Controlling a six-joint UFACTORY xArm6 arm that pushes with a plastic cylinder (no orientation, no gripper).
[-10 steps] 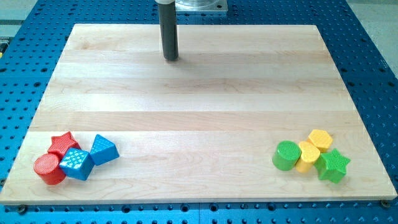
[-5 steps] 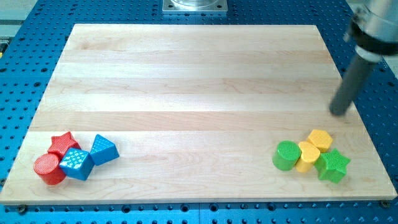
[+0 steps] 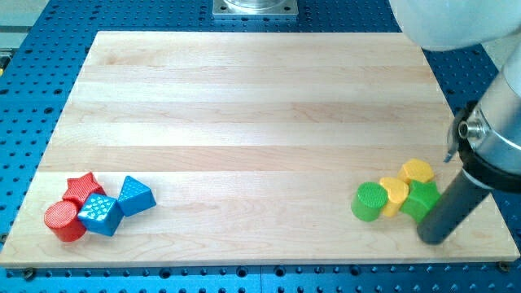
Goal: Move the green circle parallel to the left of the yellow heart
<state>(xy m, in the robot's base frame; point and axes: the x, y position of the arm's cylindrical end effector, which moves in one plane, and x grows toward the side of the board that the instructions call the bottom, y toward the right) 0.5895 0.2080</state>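
Note:
The green circle (image 3: 370,201) sits near the board's lower right. The yellow heart (image 3: 394,194) touches its right side. A green star (image 3: 418,199) lies right of the heart, partly hidden by the rod. A yellow hexagon (image 3: 418,171) sits just above the star. My tip (image 3: 434,238) is at the star's lower right, against or very near it.
At the lower left lies a cluster: a red star (image 3: 83,186), a red circle (image 3: 63,220), a blue cube (image 3: 100,213) and a blue triangular block (image 3: 135,194). The wooden board (image 3: 244,106) sits on a blue perforated table. The board's right edge is close to my tip.
My tip swept from the top middle to the right side, then down to the lower right. The green star, yellow heart, hexagon and green circle shifted slightly to the left and up.

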